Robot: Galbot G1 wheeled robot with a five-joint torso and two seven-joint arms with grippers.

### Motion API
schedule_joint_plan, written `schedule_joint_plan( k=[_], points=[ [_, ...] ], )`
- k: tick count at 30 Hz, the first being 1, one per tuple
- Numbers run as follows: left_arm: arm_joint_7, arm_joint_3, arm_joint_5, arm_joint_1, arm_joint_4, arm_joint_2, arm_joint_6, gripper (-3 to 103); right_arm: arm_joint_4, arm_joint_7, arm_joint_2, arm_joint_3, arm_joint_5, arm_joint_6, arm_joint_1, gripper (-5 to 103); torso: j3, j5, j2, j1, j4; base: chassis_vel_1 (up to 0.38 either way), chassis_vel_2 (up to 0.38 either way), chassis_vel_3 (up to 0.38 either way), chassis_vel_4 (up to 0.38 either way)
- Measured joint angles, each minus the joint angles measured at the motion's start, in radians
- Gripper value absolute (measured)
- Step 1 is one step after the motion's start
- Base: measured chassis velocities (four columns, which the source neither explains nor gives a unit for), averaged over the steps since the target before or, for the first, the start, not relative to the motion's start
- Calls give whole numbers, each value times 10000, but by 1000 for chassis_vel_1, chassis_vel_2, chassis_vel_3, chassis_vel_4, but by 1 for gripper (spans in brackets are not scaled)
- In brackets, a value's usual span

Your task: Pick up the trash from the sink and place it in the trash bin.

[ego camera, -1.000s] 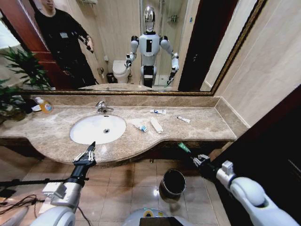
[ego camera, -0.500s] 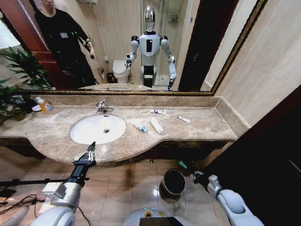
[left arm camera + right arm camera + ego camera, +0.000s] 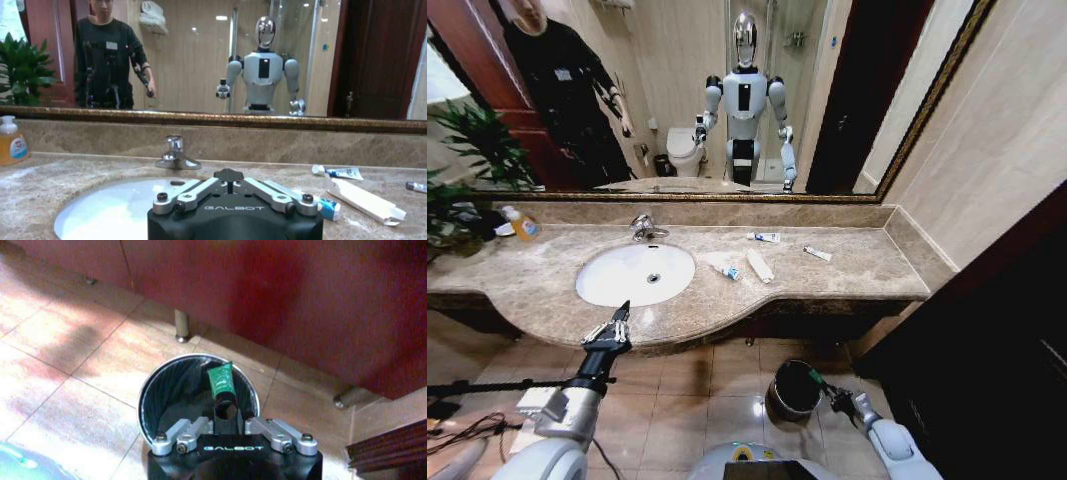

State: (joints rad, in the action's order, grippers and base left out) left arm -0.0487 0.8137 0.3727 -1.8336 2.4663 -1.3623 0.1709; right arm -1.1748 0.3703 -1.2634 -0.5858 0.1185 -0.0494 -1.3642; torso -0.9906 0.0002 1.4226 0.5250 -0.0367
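Note:
My right gripper point(image 3: 223, 409) is shut on a green tube point(image 3: 220, 381), holding it just above the open mouth of the dark trash bin point(image 3: 148, 390). In the head view, that gripper point(image 3: 829, 392) hangs low beside the bin point(image 3: 777, 392), under the counter's front edge. More trash lies on the marble to the right of the white sink point(image 3: 617, 280): a blue-and-white tube point(image 3: 765, 237), a white box point(image 3: 760, 266), a small blue-tipped bit point(image 3: 730, 272) and another small tube point(image 3: 817, 254). My left gripper point(image 3: 621, 315) is shut and empty at the counter's front edge by the sink point(image 3: 100, 215).
A chrome tap point(image 3: 643, 228) stands behind the basin. A bottle of orange liquid point(image 3: 524, 225) and a plant point(image 3: 472, 150) are at the far left. Cabinet legs point(image 3: 180, 329) stand behind the bin. A dark wooden panel point(image 3: 987, 330) closes the right side.
My right arm has come down from the counter's edge and moved in over the bin with the green tube in it. The left arm has not moved.

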Motion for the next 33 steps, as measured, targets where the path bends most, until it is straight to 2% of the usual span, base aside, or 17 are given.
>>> schedule_joint_plan(
  k=[5, 10, 11, 12, 13, 14, 15, 16, 19, 21, 22, 25, 28, 31, 32, 33],
  points=[
    [0, 0, 0, 0, 0, -1, 0, 0, 1093, -201, -401, -29, 411, 648, 519, 19, 0, -2, 0, 0, 0, 0, 0, 0, 0],
    [0, 0, 0, 0, 0, 0, 0, 0, 1429, -321, -537, 58, 480, 772, 707, 19, 0, -5, 0, 0, 0, 0, 0, 0, 0],
    [0, 0, 0, 0, 0, 0, 0, 0, 1593, -352, -587, 81, 516, 819, 821, 16, 0, -4, 0, 0, 0, 0, 0, 0, 0],
    [0, 0, 0, 0, 0, 0, 0, 0, 1760, -414, -650, 88, 532, 868, 945, 21, 0, -4, 0, 0, -1, 0, 0, 0, 0],
    [0, 0, 0, 0, 0, 0, 0, 0, 1760, -414, -650, 88, 532, 868, 945, 21, 0, -4, 0, 0, -1, 0, 0, 0, 0],
    [0, 0, 0, 0, 0, -1, 0, 0, 1916, -515, -717, 92, 538, 923, 1049, 27, 0, -3, 0, 0, -2, 0, 0, 0, 0],
    [0, 0, 0, 0, 0, 0, 0, 0, 1994, -577, -747, 94, 540, 965, 1088, 27, 0, -2, 0, 0, -2, 0, 0, 0, 0],
    [1, 0, 0, 0, 0, 0, 0, 0, 2197, -704, -808, 93, 540, 1104, 1168, 37, 0, -3, 0, 0, -1, 0, 0, 0, 0],
    [1, 0, 0, 0, -1, 0, 0, 0, 2414, -784, -864, 72, 534, 1354, 1240, 42, 0, -2, 0, 0, -1, 0, 0, 0, 0],
    [0, 0, 0, 0, 0, 0, 0, 0, 2451, -820, -888, 45, 505, 1461, 1255, 54, 0, -3, 0, 0, -1, 0, 0, 0, 0],
    [0, 0, 0, 0, 0, 0, 0, 0, 2451, -820, -888, 45, 505, 1461, 1255, 54, 0, -3, 0, 0, -1, 0, 0, 0, 0],
    [0, 0, 0, 0, 0, 0, 0, 0, 2337, -881, -911, 26, 315, 1469, 1204, 71, 0, -2, 0, 0, -1, 0, 0, 0, 0],
    [0, 0, 0, 0, 0, 0, 0, 0, 2227, -888, -910, 21, 233, 1450, 1157, 76, 0, -3, 0, 0, -1, 0, 0, 0, 0],
    [0, 0, 0, 0, 0, 0, 0, 0, 2004, -881, -892, 12, 189, 1270, 1063, 91, 0, -3, 0, 0, 0, 0, 0, 0, 0],
    [0, 0, 0, 0, 0, 0, 0, 0, 2004, -881, -892, 12, 189, 1270, 1063, 91, 0, -3, 0, 0, 0, 0, 0, 0, 0],
    [0, 0, 0, 0, 0, -1, 0, 0, 1902, -878, -887, 9, 161, 1160, 1040, 96, 0, -2, 0, 0, 0, 0, 0, 0, 0]
  ],
)
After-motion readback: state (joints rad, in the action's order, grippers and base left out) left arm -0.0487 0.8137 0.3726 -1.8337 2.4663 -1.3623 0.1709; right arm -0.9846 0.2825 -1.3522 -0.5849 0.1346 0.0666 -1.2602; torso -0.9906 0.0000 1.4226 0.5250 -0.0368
